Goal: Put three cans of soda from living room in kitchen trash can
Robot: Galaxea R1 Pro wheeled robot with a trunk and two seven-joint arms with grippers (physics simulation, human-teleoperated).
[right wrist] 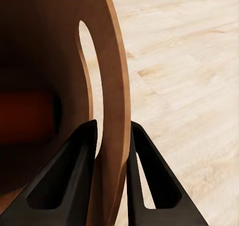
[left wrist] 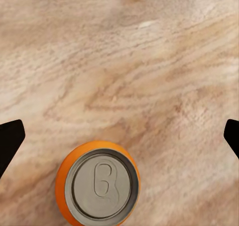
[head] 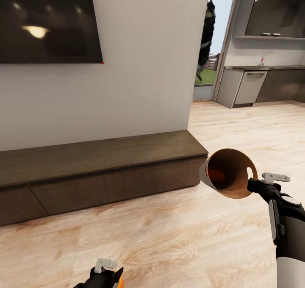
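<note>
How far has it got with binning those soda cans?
Partway, I'd guess. The right end effector is clamped on the rim of a wooden bin tipped sideways, with something reddish inside, maybe a can already collected. The orange can stands on the floor by the open left end effector, not yet gripped. Left to do: pick it up and reach the kitchen far ahead.

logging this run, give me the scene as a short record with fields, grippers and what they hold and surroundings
place: living room, wood floor, kitchen counter beyond the opening
right gripper: shut on the rim of a wooden bin, by its handle slot
bin pose: tilted, mouth facing the camera; something reddish-orange inside, too dim to identify
left gripper: fingers spread wide in the left wrist view
orange can: pale top up, between the fingers; contact cannot be told
nearby: low dark cabinet, wall TV
</note>
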